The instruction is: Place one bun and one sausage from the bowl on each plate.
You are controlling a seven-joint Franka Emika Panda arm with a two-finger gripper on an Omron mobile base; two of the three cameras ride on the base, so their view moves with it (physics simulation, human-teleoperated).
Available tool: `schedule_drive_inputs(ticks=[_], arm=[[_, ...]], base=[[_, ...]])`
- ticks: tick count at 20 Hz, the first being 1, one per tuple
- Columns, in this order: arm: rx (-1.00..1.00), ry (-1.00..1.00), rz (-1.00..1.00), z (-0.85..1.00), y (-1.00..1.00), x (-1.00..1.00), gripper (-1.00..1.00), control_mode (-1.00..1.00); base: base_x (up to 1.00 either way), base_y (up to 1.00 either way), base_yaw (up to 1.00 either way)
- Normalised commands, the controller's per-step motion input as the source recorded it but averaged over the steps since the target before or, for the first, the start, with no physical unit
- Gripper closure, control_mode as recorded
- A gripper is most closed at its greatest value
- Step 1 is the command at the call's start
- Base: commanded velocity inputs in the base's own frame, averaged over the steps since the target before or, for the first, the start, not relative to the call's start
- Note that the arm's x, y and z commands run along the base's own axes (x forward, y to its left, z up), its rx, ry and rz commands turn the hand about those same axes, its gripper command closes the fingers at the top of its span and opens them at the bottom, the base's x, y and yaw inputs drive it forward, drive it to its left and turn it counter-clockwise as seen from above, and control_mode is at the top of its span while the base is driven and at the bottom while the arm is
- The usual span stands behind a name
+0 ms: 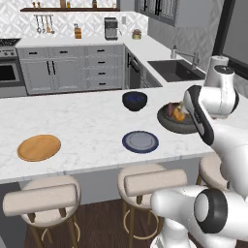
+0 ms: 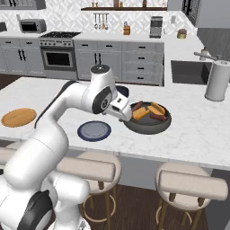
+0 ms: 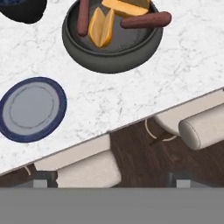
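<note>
From my seat I see the gripper poised above the near-left rim of the dark bowl, its jaws spread wide with nothing between them; in the hand view its two dark fingertips stand well apart over the counter's front edge and the stools below. The bowl sits on the marble counter and holds both buns and both sausages: one bun lies near the bowl's middle, the other toward the far rim, with one sausage along the rim on one side and another crossing toward the other side. The blue-grey plate lies bare just to the bowl's left, near the counter's front edge. The wooden plate is also bare and sits well apart, far to the left. A smaller dark blue bowl stands behind the blue-grey plate, beside the dark bowl. A paper towel roll stands to the right, near the sink. Padded stools line the counter's front.
</note>
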Motion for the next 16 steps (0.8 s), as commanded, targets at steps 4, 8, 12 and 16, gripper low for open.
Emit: schedule_drive_inputs(ticks=[4,8,12,16], arm=[[0.05,0.00,-0.03,-0.25,-0.29,0.48,-1.00,-1.00],[0.08,0.00,0.00,-0.30,-0.29,0.66,-1.00,-1.00],[0.12,0.00,0.00,-0.17,-0.18,0.66,-1.00,-1.00],[0.03,0.01,0.00,0.00,0.00,0.48,-1.00,-1.00]], base=[[0.00,0.00,0.00],[0.00,0.00,0.00],[0.00,0.00,0.00],[0.00,0.00,0.00]])
